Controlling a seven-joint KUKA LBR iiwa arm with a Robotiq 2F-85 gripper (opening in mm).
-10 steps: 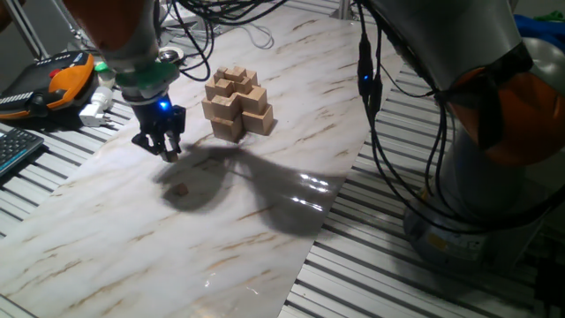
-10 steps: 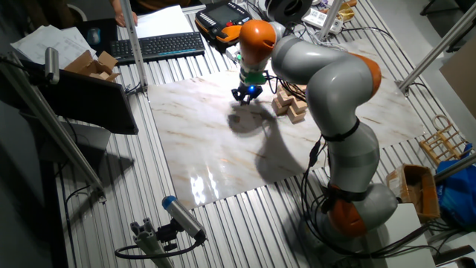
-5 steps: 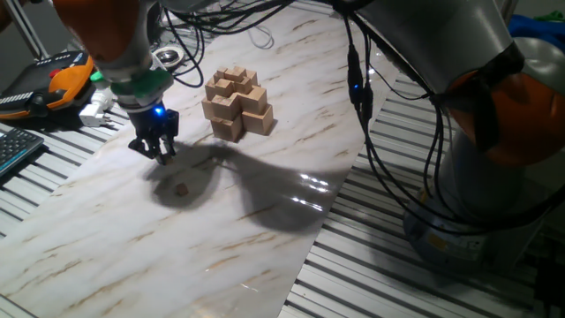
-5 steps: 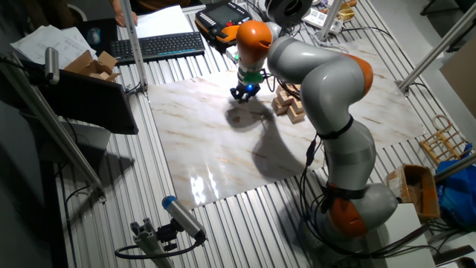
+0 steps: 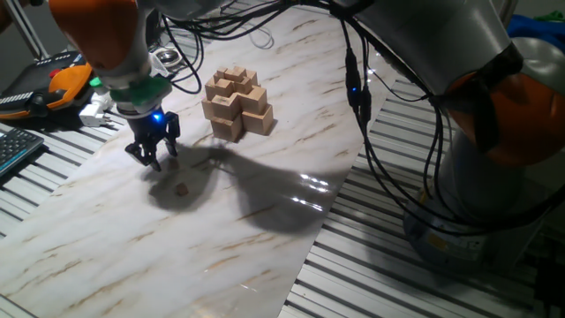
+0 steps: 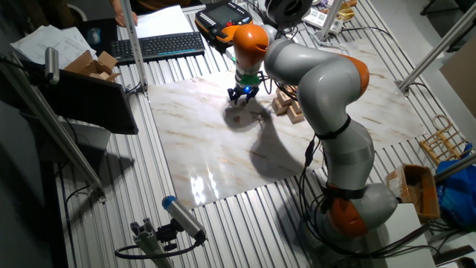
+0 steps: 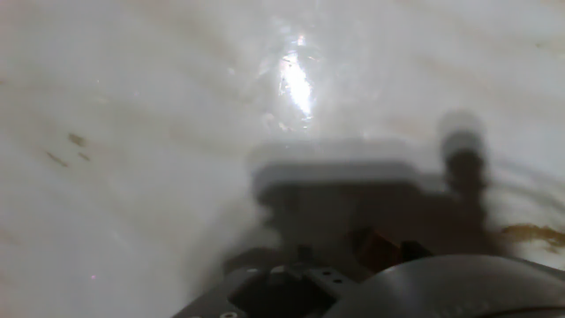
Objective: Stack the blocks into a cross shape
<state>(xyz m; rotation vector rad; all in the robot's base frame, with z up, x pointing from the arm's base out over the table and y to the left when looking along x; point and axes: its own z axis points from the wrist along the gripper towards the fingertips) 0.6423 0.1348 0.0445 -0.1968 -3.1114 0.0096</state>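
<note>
Block [image 5: 182,188] loose on marble board [image 5: 106,238]

White marble-pattern slab desk [image 5: 265,230] with tan veining, laid over a ribbed metal frame. Directly on it: tiered plus-shaped pile of light-tan wooden cubes [image 5: 237,103] toward the far side; one tiny light-tan wooden cube [image 5: 182,188] alone, well apart from the pile, in shadow.
</note>
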